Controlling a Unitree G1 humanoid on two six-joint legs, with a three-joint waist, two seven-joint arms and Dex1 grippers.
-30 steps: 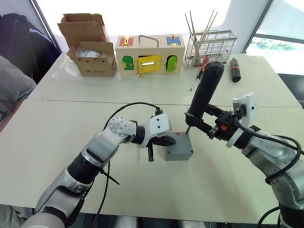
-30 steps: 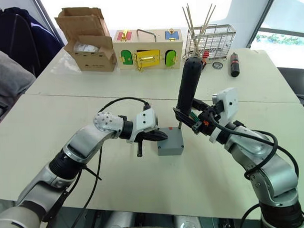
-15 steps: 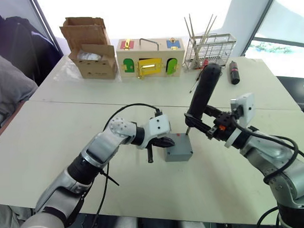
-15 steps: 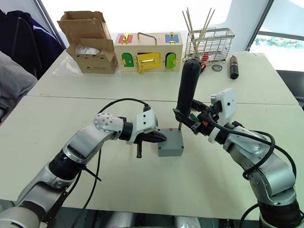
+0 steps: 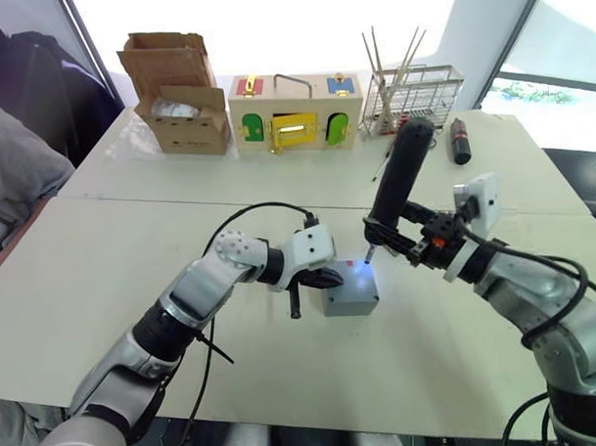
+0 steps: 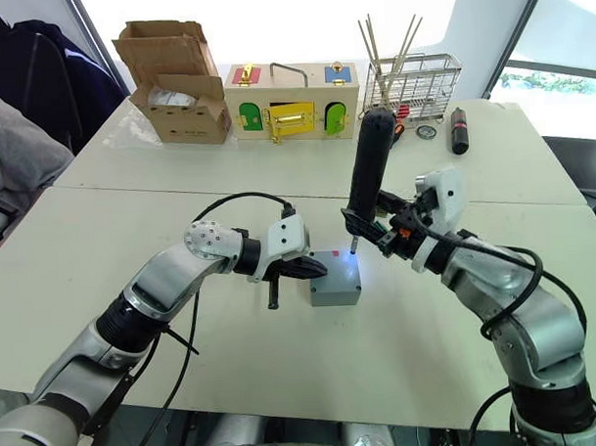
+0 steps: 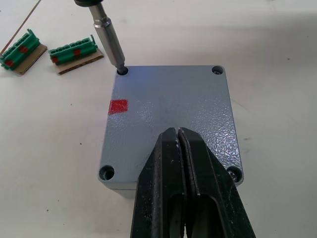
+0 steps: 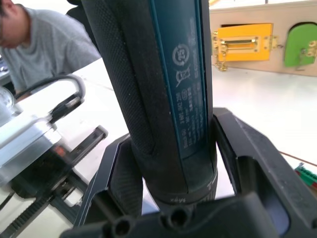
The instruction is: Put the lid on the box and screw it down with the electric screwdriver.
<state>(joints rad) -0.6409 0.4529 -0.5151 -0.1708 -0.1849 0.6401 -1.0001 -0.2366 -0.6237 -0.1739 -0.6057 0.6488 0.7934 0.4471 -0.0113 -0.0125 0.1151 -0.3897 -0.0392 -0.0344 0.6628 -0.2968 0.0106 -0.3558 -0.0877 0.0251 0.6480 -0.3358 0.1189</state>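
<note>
On the white table (image 5: 103,249) we find the box (image 5: 351,299) closed under its lid (image 7: 168,106), our left gripper (image 7: 179,135) pinched shut above it. Our right gripper (image 5: 401,241) clamps the electric screwdriver (image 5: 399,175), bit in the lid's far corner hole.

Grey lid (image 7: 171,106) on box, e-screwdriver (image 6: 366,172) bit in corner hole.

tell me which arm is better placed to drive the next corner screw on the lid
Right. The right gripper already holds the electric screwdriver, whose bit sits in a corner hole of the lid. The left gripper, fingers shut, presses on the lid and steadies it.
</note>
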